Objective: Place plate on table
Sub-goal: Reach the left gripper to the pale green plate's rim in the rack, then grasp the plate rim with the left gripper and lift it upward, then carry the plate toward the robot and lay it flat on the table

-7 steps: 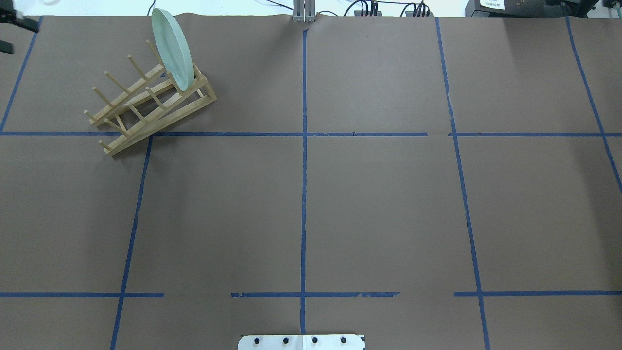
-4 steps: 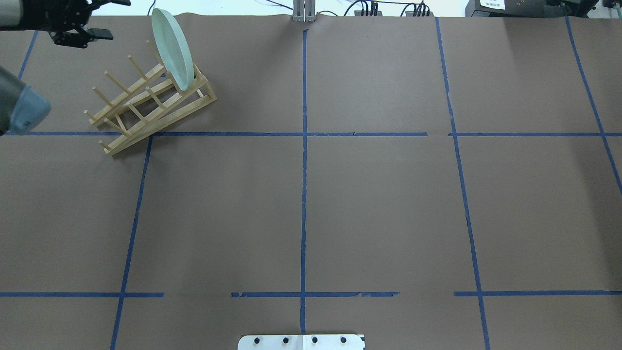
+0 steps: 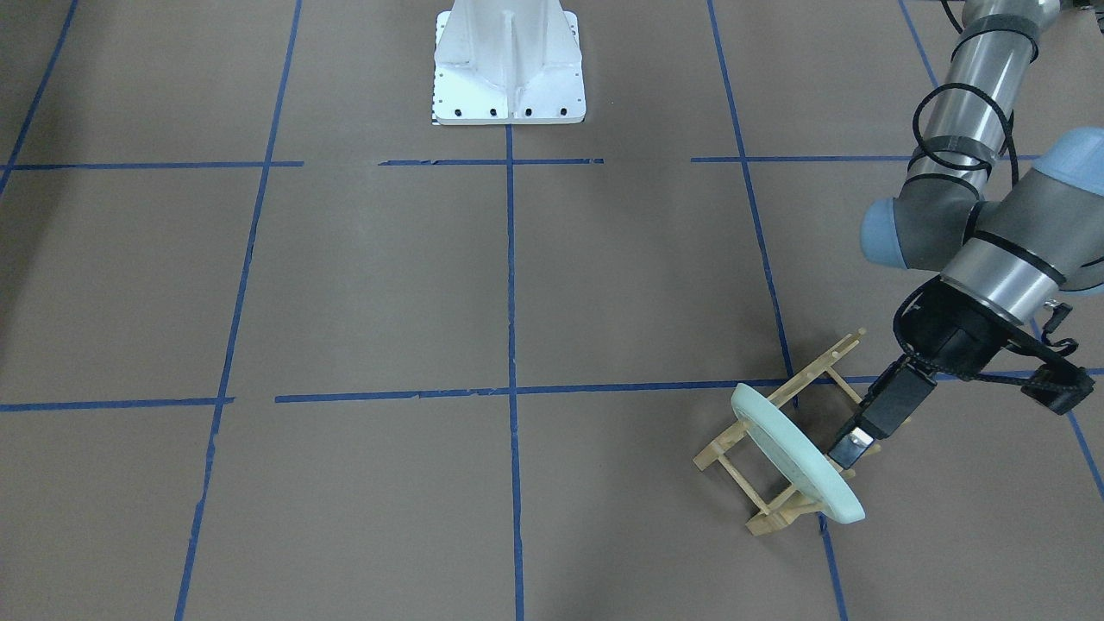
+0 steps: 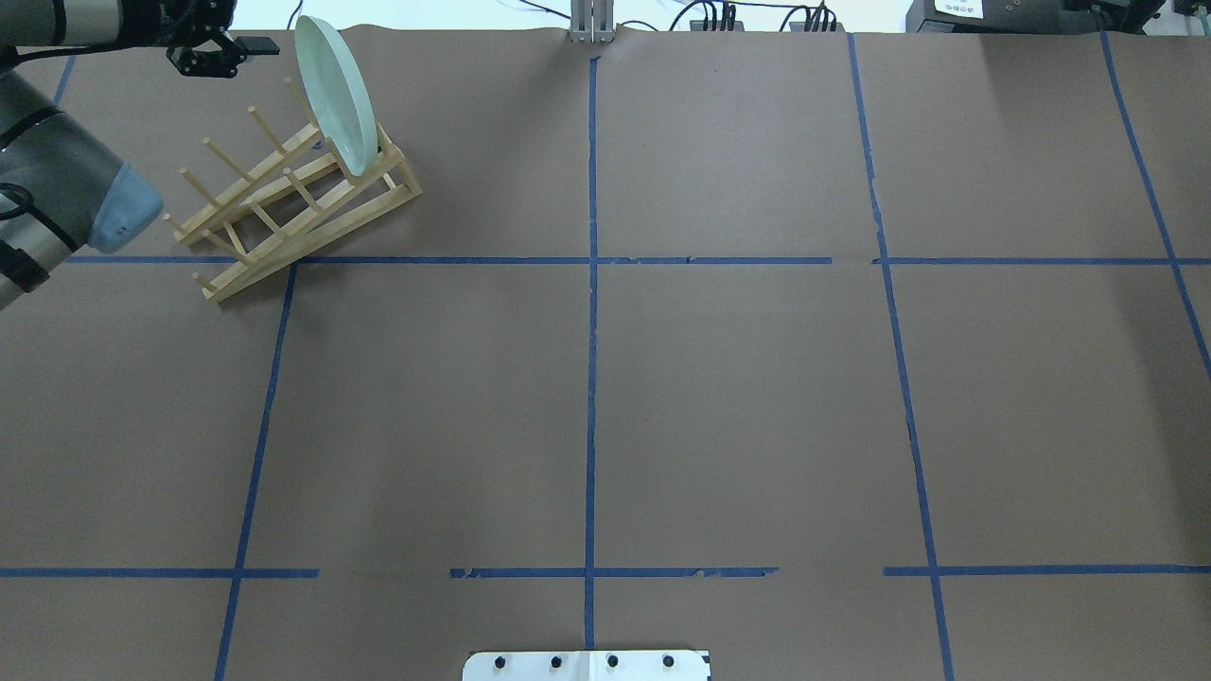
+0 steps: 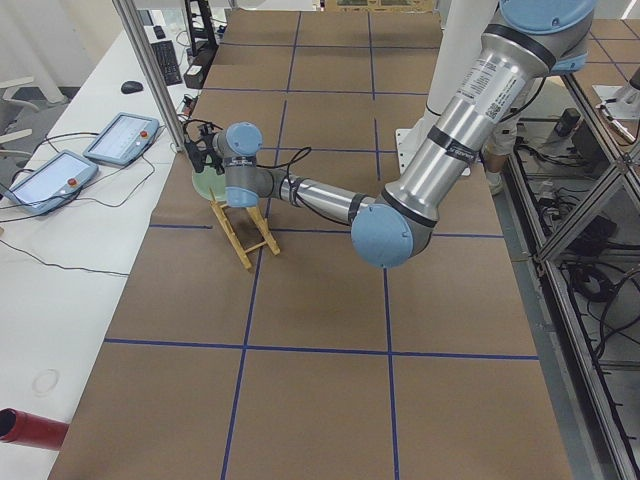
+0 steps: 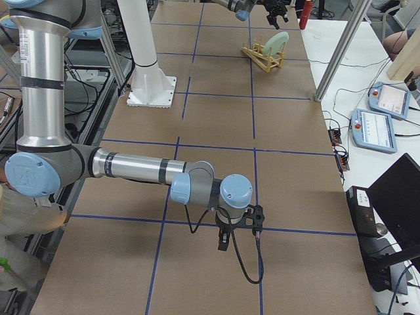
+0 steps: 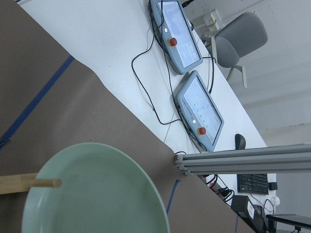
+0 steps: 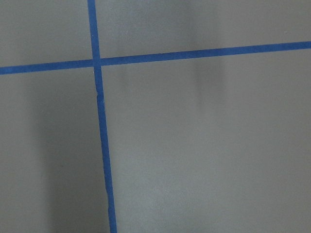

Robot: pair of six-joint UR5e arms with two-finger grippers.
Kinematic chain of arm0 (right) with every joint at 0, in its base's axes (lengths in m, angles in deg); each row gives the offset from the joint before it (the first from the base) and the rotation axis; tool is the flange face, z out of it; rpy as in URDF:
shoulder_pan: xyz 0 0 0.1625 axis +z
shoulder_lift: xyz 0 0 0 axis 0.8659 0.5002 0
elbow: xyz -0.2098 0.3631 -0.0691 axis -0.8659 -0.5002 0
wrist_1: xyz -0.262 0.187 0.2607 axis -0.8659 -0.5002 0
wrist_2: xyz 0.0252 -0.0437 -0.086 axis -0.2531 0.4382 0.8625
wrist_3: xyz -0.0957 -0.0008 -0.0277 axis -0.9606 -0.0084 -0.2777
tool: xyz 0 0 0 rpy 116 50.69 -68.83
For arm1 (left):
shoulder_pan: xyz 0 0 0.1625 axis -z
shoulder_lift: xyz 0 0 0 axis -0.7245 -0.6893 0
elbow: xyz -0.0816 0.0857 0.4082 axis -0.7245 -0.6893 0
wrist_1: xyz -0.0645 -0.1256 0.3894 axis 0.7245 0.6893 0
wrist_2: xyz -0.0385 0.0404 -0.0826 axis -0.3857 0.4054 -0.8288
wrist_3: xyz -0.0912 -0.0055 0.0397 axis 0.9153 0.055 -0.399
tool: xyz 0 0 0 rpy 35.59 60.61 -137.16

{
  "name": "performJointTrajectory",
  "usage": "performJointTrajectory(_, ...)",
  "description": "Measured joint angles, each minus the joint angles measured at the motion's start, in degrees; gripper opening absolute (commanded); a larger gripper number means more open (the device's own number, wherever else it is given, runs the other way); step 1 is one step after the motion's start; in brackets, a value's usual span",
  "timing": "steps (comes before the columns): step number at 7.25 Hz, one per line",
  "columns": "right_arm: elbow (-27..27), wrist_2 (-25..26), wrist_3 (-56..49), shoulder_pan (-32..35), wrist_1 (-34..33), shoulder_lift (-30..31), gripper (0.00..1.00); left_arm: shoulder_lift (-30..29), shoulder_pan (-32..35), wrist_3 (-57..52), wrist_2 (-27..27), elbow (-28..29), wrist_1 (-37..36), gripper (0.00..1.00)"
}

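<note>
Plate (image 3: 793, 453) upright in rack (image 3: 776, 516); L gripper (image 3: 949, 421) spread wide, just beside plate rim.

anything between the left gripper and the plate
Almost nothing: in the overhead view a short bare gap separates the left gripper from the plate. The left wrist view shows one rack peg before the plate's face.

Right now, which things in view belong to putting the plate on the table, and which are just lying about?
For the job: the plate, standing on edge in the wooden rack; the table; the left gripper, open, close by the plate.
Lying about: the white robot base; two control pendants; a keyboard; a mouse; a chair.
</note>
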Motion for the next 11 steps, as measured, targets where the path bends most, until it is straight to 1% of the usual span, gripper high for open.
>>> performJointTrajectory(1, 0.0, 0.0, 0.0, 0.0, 0.0, 0.0, 1.00, -0.4, -0.8, -0.5, 0.0, 0.7, 0.3, 0.01)
performJointTrajectory(4, 0.0, 0.0, 0.0, 0.0, 0.0, 0.0, 1.00, -0.8, -1.3, -1.4, 0.0, 1.1, 0.3, 0.00)
performJointTrajectory(6, 0.0, 0.0, 0.0, 0.0, 0.0, 0.0, 1.00, -0.8, -1.1, -1.5, 0.0, -0.4, -0.1, 0.00)
performJointTrajectory(7, 0.0, 0.0, 0.0, 0.0, 0.0, 0.0, 1.00, -0.8, -0.3, -1.4, -0.3, -3.7, -1.9, 0.00)
performJointTrajectory(8, 0.0, 0.0, 0.0, 0.0, 0.0, 0.0, 1.00, -0.8, 1.1, -1.3, -1.2, -8.2, -5.7, 0.00)
performJointTrajectory(9, 0.0, 0.0, 0.0, 0.0, 0.0, 0.0, 1.00, -0.7, 2.6, -1.3, -2.5, -14.0, -10.9, 0.00)
performJointTrajectory(11, 0.0, 0.0, 0.0, 0.0, 0.0, 0.0, 1.00, -0.7, 3.2, -0.8, -3.7, -24.7, -23.6, 0.00)
